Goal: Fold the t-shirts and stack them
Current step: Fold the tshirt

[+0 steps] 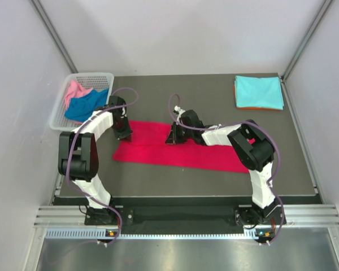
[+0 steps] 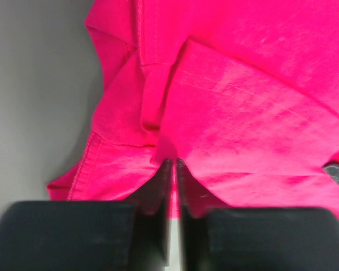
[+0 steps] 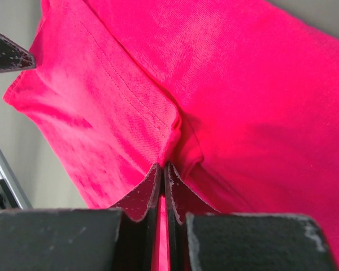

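Observation:
The crimson red t-shirt [image 1: 175,148] lies as a long folded strip across the middle of the table. My left gripper [image 1: 123,133] is at its far left end, shut on a fold of the red cloth [image 2: 226,107]. My right gripper [image 1: 173,137] is near the middle of the strip, shut on a hemmed fold of the red cloth [image 3: 130,101]. A folded light turquoise t-shirt [image 1: 259,91] lies at the far right on an orange one [image 1: 260,108], of which only an edge shows. The royal blue t-shirt [image 1: 86,105] and the pink t-shirt [image 1: 74,90] lie crumpled in the basket.
The white lattice basket [image 1: 61,106] stands at the far left corner, just behind my left gripper. White walls and metal frame posts close the table in on three sides.

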Robot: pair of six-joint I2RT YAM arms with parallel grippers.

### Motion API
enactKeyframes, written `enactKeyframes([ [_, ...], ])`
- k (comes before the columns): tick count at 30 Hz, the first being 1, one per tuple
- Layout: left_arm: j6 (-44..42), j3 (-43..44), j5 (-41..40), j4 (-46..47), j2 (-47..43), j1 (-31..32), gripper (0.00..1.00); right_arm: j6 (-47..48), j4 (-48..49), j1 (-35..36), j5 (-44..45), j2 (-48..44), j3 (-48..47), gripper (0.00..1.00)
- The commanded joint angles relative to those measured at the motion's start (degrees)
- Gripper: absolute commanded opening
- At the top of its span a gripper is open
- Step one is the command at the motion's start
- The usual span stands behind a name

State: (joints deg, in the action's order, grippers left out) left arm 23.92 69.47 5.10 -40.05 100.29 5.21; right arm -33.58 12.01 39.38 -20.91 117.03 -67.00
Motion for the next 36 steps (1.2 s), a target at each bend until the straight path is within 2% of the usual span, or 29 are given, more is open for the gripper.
enactKeyframes([
  [1,-0.63,-0.74,-1.14,-0.20,0.52,-0.12,0.08,0.10,1.44,0.44,-0.19,-2.33,0.73,0.00],
  [6,-0.28,-1.88,-3.08,-0.11,0.52,-0.12,0.01,-0.43,1.53,0.53,-0.71,-2.42,0.56,0.00],
  [12,-0.37,-3.20,-8.35,-0.64,1.05,-0.03,0.01,-0.78,1.17,0.44,-0.01,-2.60,1.43,0.00],
  [18,-0.45,-1.62,-9.67,-2.13,1.40,-0.03,0.02,-2.71,2.67,0.53,0.34,-2.60,2.75,0.03],
  [21,-0.46,0.05,-10.46,-3.27,-0.17,0.06,0.05,-3.07,2.49,0.53,1.22,-3.21,3.11,0.04],
  [26,-1.16,4.17,-13.71,-3.72,-2.91,-0.11,0.22,-3.33,2.40,0.53,1.40,-3.57,3.19,0.05],
  [28,-1.07,5.75,-12.32,-4.68,-2.73,-0.73,0.25,-3.68,2.49,0.53,1.22,-3.30,2.93,0.04],
  [30,-0.72,6.11,-7.49,-4.77,-2.56,-1.08,0.31,-3.68,2.49,0.53,0.96,-3.21,2.76,0.05],
  [31,-0.63,4.90,-5.56,-4.08,-2.82,-1.08,0.32,-3.68,2.40,0.53,0.87,-3.21,2.58,0.05],
  [32,-0.54,3.93,-0.06,-1.89,-3.08,-1.08,0.35,-3.77,2.40,0.53,0.87,-3.13,2.58,0.05],
  [36,2.26,-1.87,5.95,3.48,-3.79,-1.08,0.36,-3.95,2.40,0.53,0.87,-3.21,2.67,0.05],
])
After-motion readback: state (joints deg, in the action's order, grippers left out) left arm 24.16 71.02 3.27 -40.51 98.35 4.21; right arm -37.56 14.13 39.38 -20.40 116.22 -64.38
